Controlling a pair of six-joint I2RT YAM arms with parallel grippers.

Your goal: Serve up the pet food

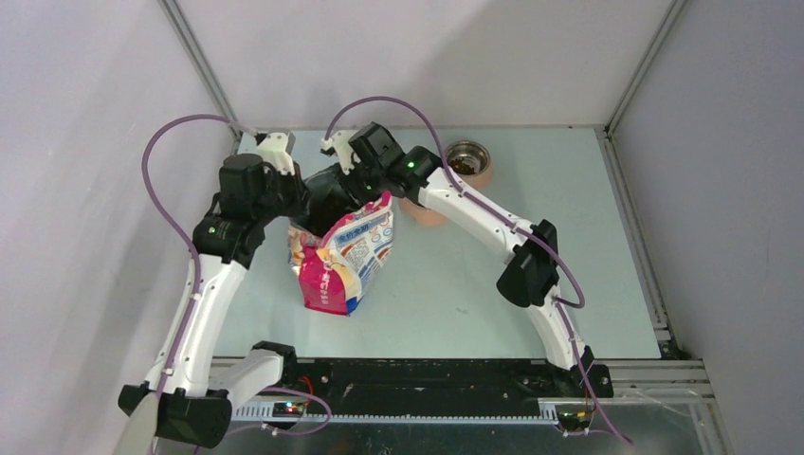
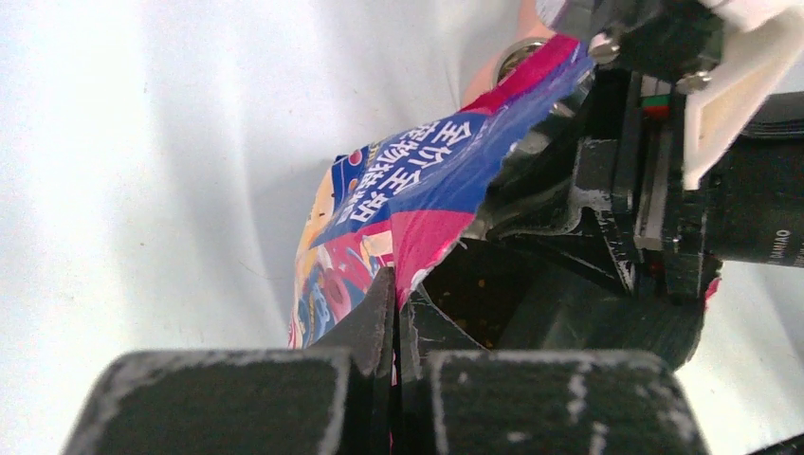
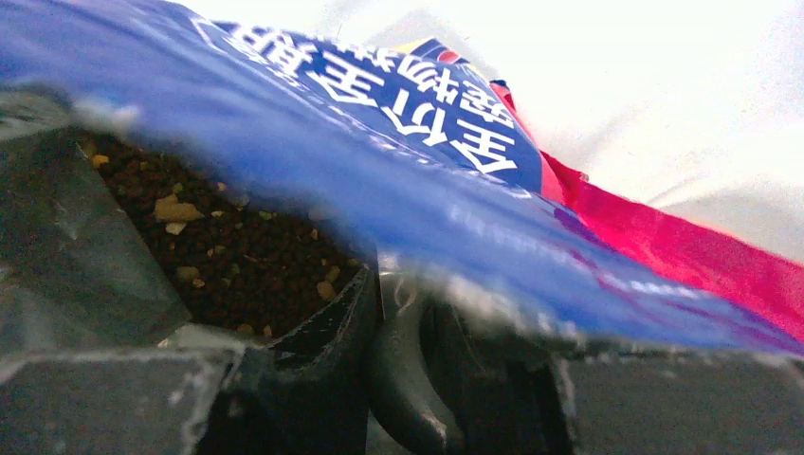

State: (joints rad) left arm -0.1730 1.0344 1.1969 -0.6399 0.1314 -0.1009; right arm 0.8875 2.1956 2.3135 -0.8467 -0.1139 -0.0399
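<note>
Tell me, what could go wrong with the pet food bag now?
The left gripper pinches only the torn edge of the printed bag; it might slip or rip, and the bag could tip. The right gripper, which seems to hold a grey metal handle, sits in the bag's mouth over the kibble; lifting out could scatter pieces on the table short of the metal bowl.

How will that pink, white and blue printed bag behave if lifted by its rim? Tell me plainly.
Likely floppy: the pink, white and blue printed bag shows creased, bent film where the left gripper pinches its rim. Probably bottom-heavy, with dark-brown kibble heaped inside. It looks tilted and open, so it may tip and spill.
</note>
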